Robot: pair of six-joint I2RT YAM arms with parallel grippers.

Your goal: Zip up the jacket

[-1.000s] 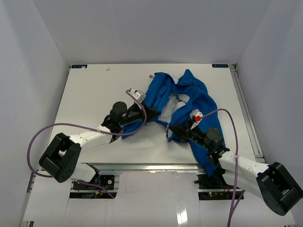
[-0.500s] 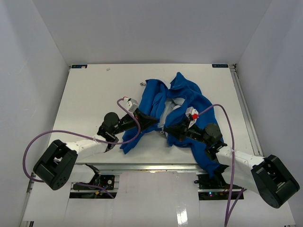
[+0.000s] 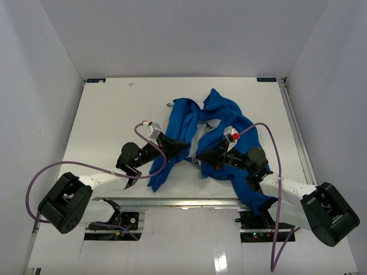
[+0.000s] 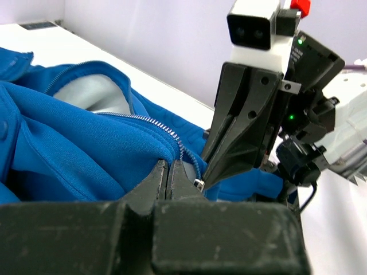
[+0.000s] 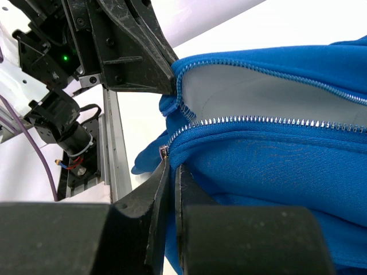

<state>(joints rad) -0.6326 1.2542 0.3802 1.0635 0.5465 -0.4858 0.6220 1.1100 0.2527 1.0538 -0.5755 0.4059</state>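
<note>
Closest to each wrist camera are that arm's own black fingers: the left gripper point(image 4: 170, 171) and the right gripper point(image 5: 172, 167) each show two fingers pressed together, with only a hairline slit between them.

One white rectangular counter point(image 3: 103, 114) carries everything. One royal-blue soft fabric jacket point(image 3: 183, 123) lies crumpled from the middle of the counter toward its right side. One blue length reaches the near edge left of centre. Another runs off the near edge by the right arm point(image 3: 287, 192), which covers part of it.

Two black-and-white arms, the left arm point(image 3: 97, 182) being the other, reach in from the near corners. Each trails one purple cable point(image 3: 278, 172), and the two arms meet tip to tip over the jacket's near hem.

Seen from the opposite wrist, each gripper pinches a corner of blue cloth at the bottom of the opening, one on each flap. The contact at the pads themselves is hidden by cloth.

Two rows of pale metal zipper teeth point(image 5: 258, 120) run apart, unjoined, with light-grey lining point(image 5: 252, 91) showing between them. One small metal piece point(image 5: 163, 152) sits at the right fingertips — too small to tell slider from pin.
</note>
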